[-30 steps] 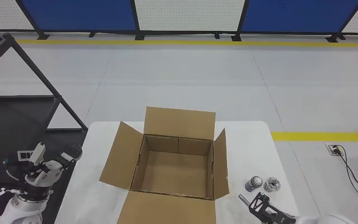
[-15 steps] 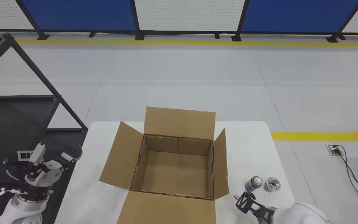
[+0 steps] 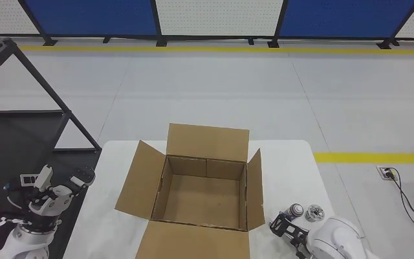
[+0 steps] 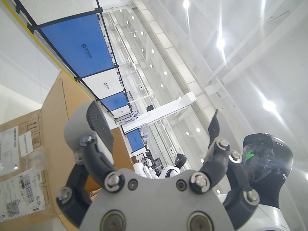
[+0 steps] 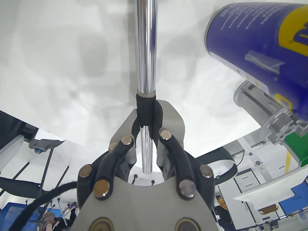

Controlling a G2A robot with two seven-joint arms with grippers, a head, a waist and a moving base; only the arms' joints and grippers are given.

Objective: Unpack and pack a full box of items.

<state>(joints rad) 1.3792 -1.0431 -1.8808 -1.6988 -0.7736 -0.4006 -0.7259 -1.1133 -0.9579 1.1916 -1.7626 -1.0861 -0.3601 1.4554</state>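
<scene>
Barcode stickers (image 4: 21, 188), up-arrows (image 4: 33, 125) on box (image 4: 55, 111); fine print on can (image 5: 252, 32).

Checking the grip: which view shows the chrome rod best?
The right wrist view: the chrome rod runs out of the right gripper, which clamps it. In the top view it is too small to tell; the left wrist view faces the ceiling.

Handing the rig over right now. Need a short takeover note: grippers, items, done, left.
Left gripper: open, empty, off the left edge of the table.
Right gripper: shut on a chrome rod, right of the cardboard box, near the table's front edge.
Blue spray can and a metal cylinder sit on the table just beyond that gripper.
Done: box open, looks empty.
Left: probably packing rod, can and cylinder back in.
</scene>
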